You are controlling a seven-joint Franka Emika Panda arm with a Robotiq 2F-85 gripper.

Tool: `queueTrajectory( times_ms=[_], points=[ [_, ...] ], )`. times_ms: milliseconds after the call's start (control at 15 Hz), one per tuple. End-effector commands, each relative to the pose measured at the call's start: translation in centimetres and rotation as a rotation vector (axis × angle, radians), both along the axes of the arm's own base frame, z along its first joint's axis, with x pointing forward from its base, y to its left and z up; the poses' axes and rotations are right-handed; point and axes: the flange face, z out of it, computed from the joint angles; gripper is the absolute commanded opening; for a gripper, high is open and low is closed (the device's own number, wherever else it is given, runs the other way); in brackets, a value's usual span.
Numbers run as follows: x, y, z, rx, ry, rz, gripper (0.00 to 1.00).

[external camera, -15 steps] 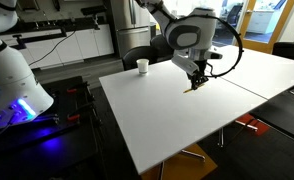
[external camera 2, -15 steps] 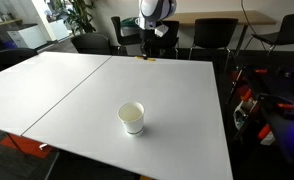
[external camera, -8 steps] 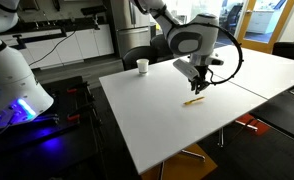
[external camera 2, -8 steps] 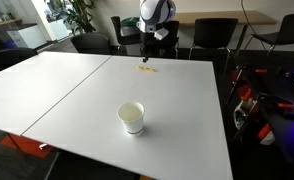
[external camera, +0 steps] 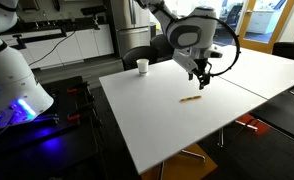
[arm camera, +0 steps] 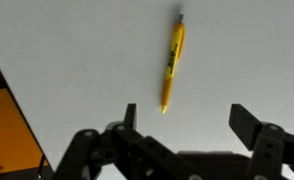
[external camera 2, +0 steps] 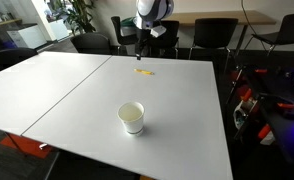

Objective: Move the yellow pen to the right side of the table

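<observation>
In an exterior view, the white cup (external camera 2: pixel 132 117) stands near on the table (external camera 2: pixel 67 90). Farther off, the yellow pen (external camera 2: pixel 144 72) lies flat by the far edge. The gripper (arm camera: pixel 187 120) hangs above it, jaws spread wide and holding nothing. The barrel's dark print is unreadable.

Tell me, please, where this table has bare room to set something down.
The table is bare across the panel beyond the seam and between white cup and yellow pen. Crowded only near the pen, below the end effector.

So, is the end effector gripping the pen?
No, the thin yellow pen lies on the white table, clear of the open end effector.
</observation>
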Motion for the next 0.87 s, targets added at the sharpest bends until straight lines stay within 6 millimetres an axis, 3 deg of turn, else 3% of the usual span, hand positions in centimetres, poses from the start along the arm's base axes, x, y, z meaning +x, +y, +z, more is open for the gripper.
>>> queueTrajectory(
  times_ms=[0, 400, 467, 800],
  points=[
    [-1.1, 2.1, 3.7, -0.009, -0.030, -0.027, 1.00],
    [-1.2, 4.5, 6.8, 0.001, -0.052, 0.008, 1.00],
    [-0.1, 3.6, 5.5, -0.005, -0.043, 0.016, 1.00],
    [-0.4, 4.1, 5.9, -0.003, -0.041, 0.021, 1.00]
  ],
)
